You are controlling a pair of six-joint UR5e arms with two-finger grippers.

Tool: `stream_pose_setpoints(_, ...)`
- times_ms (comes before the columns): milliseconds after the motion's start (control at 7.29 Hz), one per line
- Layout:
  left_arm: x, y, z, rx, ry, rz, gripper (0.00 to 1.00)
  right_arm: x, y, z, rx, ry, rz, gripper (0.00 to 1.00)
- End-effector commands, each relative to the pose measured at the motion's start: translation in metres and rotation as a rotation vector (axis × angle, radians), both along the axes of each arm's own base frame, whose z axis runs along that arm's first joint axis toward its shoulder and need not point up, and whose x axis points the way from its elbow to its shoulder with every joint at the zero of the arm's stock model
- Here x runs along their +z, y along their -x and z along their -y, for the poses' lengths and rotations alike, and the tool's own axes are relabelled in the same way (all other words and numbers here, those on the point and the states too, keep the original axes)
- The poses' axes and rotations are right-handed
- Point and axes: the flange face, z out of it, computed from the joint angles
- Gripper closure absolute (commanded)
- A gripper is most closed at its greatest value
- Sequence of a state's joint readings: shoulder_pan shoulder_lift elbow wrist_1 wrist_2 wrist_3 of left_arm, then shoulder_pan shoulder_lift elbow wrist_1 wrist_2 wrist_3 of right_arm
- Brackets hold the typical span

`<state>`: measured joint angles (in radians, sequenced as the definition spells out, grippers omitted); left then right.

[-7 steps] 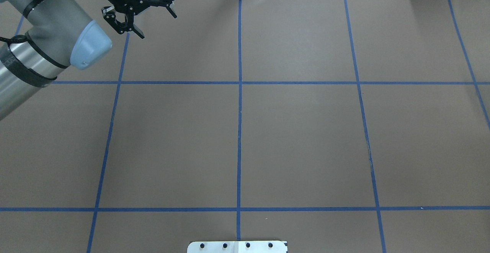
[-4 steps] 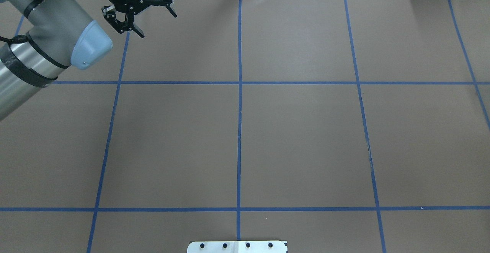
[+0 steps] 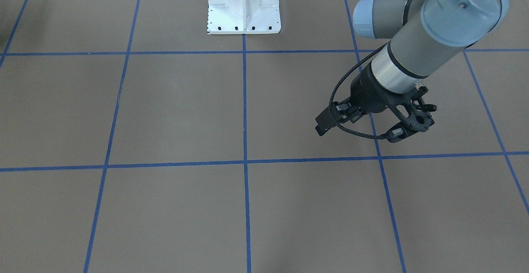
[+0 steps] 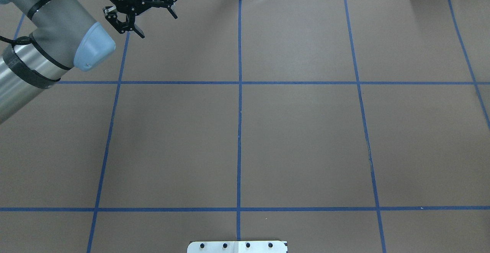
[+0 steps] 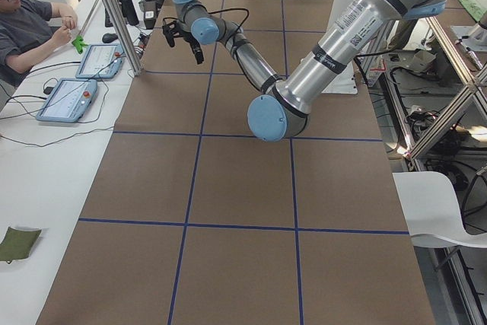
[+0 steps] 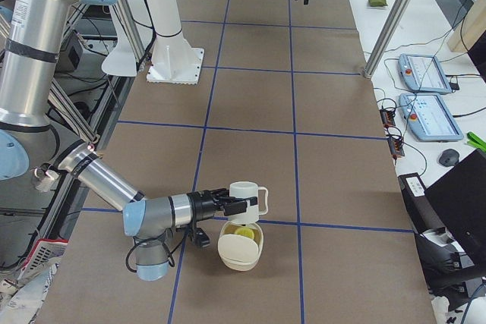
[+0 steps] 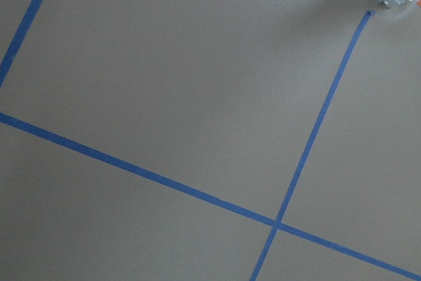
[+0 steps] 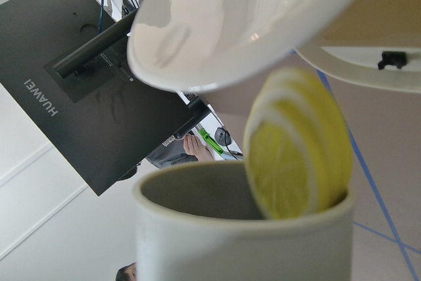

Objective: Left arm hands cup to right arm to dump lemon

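Note:
The white cup [image 6: 247,196] is at the tip of my right gripper [image 6: 228,204], just above a cream bowl [image 6: 228,252] at the table's right end. From this side view I cannot tell whether the jaws are shut on it. The lemon [image 6: 244,231] shows yellow at the cup's mouth. In the right wrist view the lemon [image 8: 296,143] is a slice just past the cup's rim [image 8: 237,225], under the bowl [image 8: 217,31]. My left gripper [image 4: 158,26] is open and empty, above the table's far left corner.
The white robot pedestal [image 3: 244,4] stands at the table's near middle edge. Blue tape lines [image 4: 239,130] grid the brown table. Two control tablets [image 6: 425,89] and an aluminium post [image 6: 395,17] stand along the operators' side, where a person [image 5: 30,24] sits.
My left arm has hardly moved, its gripper staying open. Nothing else in the overhead view has moved.

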<state>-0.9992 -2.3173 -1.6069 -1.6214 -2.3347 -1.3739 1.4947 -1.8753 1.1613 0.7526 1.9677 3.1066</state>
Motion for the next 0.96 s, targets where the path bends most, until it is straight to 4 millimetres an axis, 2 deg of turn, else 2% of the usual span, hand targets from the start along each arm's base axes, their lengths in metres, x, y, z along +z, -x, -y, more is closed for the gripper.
stream_pose_setpoints(0, -0.0090, 0.0002, 0.0017, 0.006, 0.000, 0.020, 0.00, -0.0004, -0.0008, -0.0010, -0.004, 0.016, 0.034, 0.83)
stream_pose_setpoints(275, -0.0101, 0.0002, 0.0017, 0.007, -0.002, 0.020, 0.00, -0.0049, 0.0001, -0.0005, -0.024, 0.024, 0.087, 0.81)
stream_pose_setpoints(549, -0.0095, -0.0001, 0.0021, 0.013, -0.012, 0.021, 0.00, -0.0047, -0.0002, -0.0081, -0.027, -0.030, 0.063, 0.80)
stream_pose_setpoints(824, -0.0085, 0.0009, 0.0026, 0.012, -0.010, 0.022, 0.00, -0.0101, 0.0001, -0.0077, -0.013, -0.170, -0.129, 0.81)
